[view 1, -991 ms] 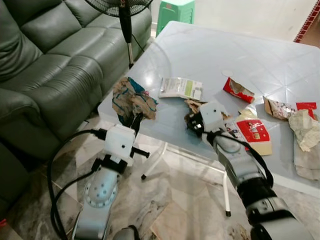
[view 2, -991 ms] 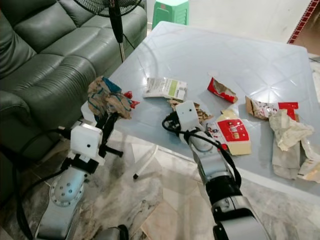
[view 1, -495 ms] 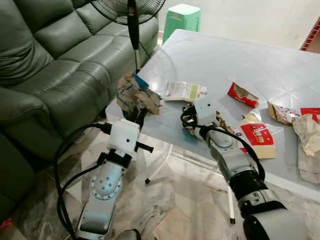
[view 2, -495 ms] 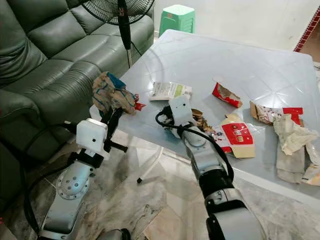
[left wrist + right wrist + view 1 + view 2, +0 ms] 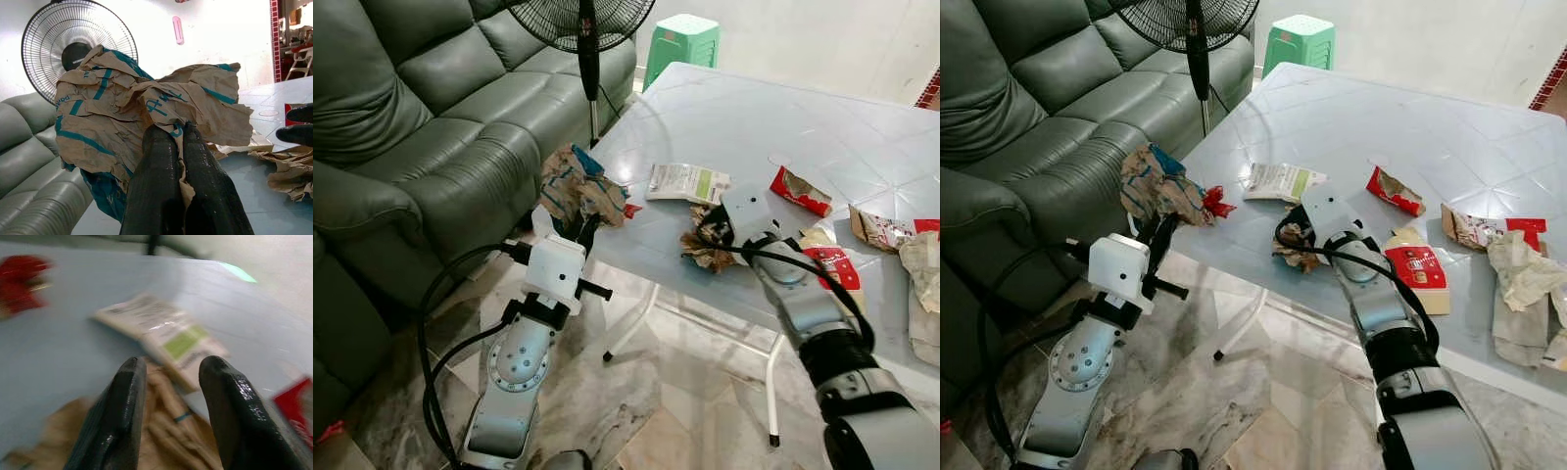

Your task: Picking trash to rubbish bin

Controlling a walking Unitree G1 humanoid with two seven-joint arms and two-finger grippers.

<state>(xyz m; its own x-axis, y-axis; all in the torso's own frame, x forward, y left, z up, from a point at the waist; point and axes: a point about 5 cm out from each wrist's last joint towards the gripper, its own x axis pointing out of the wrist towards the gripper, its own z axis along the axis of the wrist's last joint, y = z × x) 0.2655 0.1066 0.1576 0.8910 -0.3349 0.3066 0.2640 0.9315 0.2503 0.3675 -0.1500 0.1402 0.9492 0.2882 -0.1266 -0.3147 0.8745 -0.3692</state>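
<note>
My left gripper [image 5: 180, 133] is shut on a crumpled brown paper bag with teal print [image 5: 576, 188], held up beside the table's left corner. My right gripper [image 5: 168, 369] is open, its fingers astride a crumpled brown paper wad [image 5: 707, 251] lying at the front edge of the pale blue table [image 5: 773, 117]. Just behind that wad lies a white and green packet [image 5: 688, 182]. A small red scrap [image 5: 1217, 204] sits at the table's edge by the held bag. Further right lie a red wrapper [image 5: 800, 191] and a red and cream carton [image 5: 1416, 270].
A dark green sofa [image 5: 421, 108] stands to the left, with a standing fan [image 5: 587, 39] between it and the table. A green stool [image 5: 683, 37] is behind the table. More crumpled paper [image 5: 1526, 279] lies at the table's right. Marble floor [image 5: 636, 411] is below.
The camera has shifted. My right gripper has stayed at the brown wad, which now lies more exposed at the table's front edge. The left gripper still holds the bag.
</note>
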